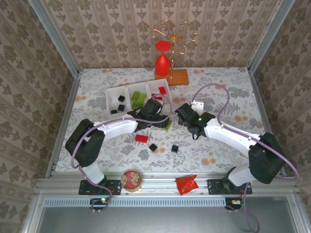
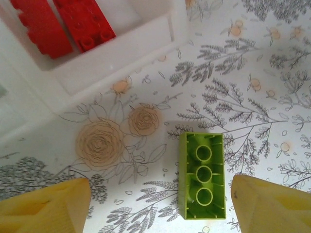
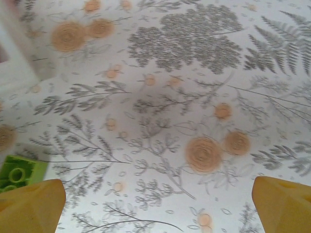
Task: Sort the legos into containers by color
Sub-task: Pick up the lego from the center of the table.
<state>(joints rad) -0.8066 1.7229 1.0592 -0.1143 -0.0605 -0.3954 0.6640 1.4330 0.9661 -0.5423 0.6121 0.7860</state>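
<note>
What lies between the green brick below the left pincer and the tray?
Nothing: in the left wrist view, the stretch between the green brick and the tray is bare flowered tablecloth.

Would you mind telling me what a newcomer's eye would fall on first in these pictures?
The tall red goblet at the far edge of the flowered table stands out first, with the white three-compartment tray just in front of it holding bricks grouped by colour. In the left wrist view, a lime green brick lies hollow side up between the fingers of the open left gripper.
</note>
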